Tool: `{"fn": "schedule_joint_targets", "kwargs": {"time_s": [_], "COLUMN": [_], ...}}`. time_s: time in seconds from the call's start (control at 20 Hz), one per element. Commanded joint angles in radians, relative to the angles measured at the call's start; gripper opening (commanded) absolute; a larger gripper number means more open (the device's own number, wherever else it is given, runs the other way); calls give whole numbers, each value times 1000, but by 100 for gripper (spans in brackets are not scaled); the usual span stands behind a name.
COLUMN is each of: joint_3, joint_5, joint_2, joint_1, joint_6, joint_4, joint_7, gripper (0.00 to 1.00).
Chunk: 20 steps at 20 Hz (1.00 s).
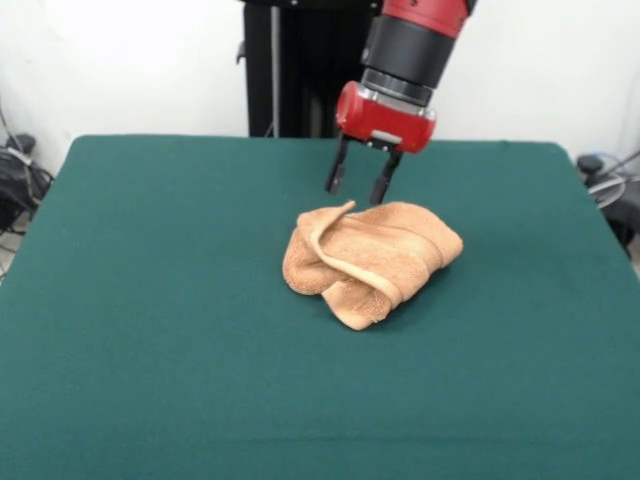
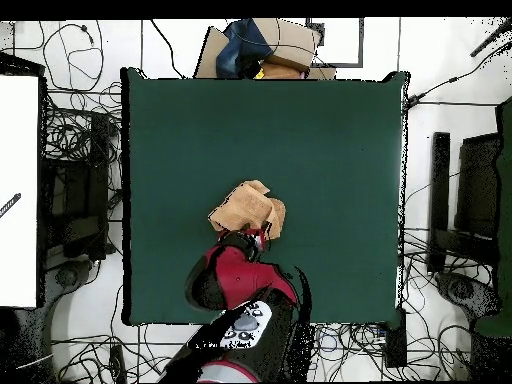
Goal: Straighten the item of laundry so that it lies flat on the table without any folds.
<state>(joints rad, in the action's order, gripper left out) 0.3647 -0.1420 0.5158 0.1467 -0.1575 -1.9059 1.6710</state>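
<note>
The peach-orange towel (image 1: 370,257) lies crumpled in a folded heap near the middle of the dark green table (image 1: 150,330). A hemmed edge curls up across its top. My gripper (image 1: 357,186) hangs just above the towel's far edge, fingers apart and empty, their tips close to the raised flap. In the overhead view the towel (image 2: 245,208) sits just above the red arm, which hides my gripper (image 2: 254,237) for the most part.
Wide bare green cloth (image 2: 320,140) surrounds the towel on all sides. Cables and equipment lie off the table at its left edge (image 1: 15,175) and right edge (image 1: 610,185). Cardboard boxes (image 2: 265,45) stand beyond the table's far edge in the overhead view.
</note>
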Motion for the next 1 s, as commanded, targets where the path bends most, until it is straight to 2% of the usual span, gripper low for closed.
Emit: {"fn": "schedule_joint_targets", "kwargs": {"time_s": [0.05, 1.0], "joint_3": [-15, 5], "joint_5": [-45, -24], "joint_2": [-50, -96], "joint_1": [3, 26], "joint_6": [-45, -58], "joint_4": [28, 49], "joint_7": [108, 113], "gripper": [100, 100]}}
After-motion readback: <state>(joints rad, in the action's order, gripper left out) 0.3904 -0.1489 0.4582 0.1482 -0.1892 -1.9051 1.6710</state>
